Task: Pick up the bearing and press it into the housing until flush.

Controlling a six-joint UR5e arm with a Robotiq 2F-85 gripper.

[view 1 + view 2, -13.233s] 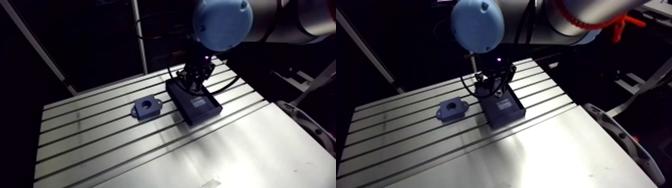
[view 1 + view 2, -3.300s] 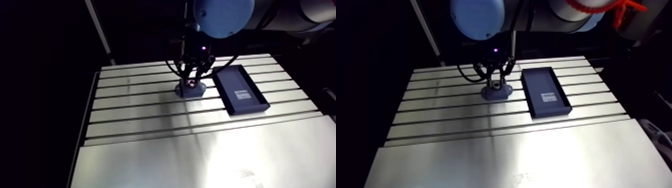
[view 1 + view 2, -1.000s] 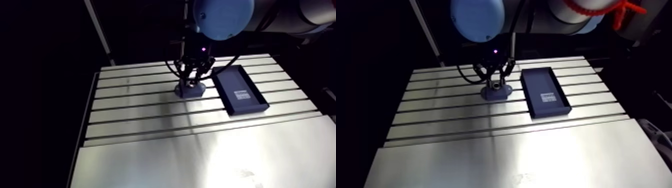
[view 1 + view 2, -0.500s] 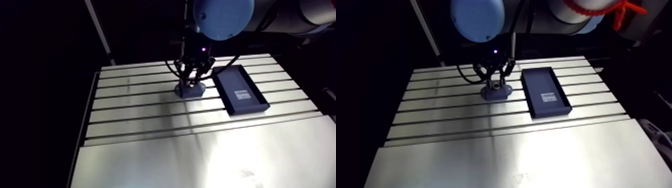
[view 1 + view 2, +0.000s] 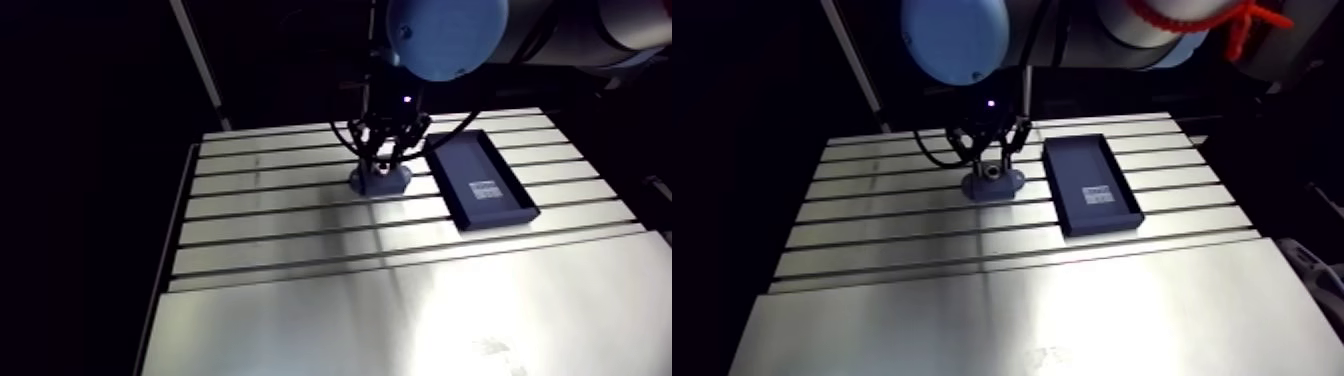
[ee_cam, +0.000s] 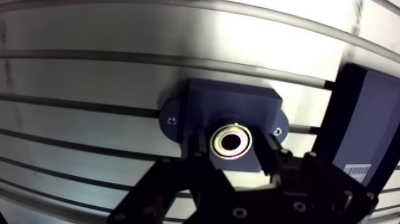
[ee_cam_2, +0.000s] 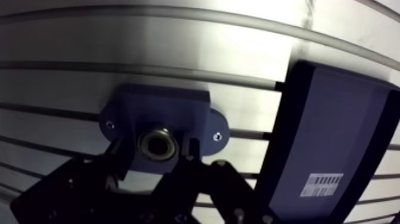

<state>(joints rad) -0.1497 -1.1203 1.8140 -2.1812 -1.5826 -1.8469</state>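
Wrist view, end effector (image 6: 237, 157) parted astride bearing (image 6: 231, 142), seemingly seated in housing (image 6: 232, 101), barcode (image 7: 318, 183) illegible

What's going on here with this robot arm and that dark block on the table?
A single robot arm is fitting a bearing into a dark housing on the slotted table. The bearing sits in the housing's bore. The end effector hangs just over it, open, one finger on each side with a small gap. Whether the bearing is fully flush cannot be told. A dark tray lies beside the housing.
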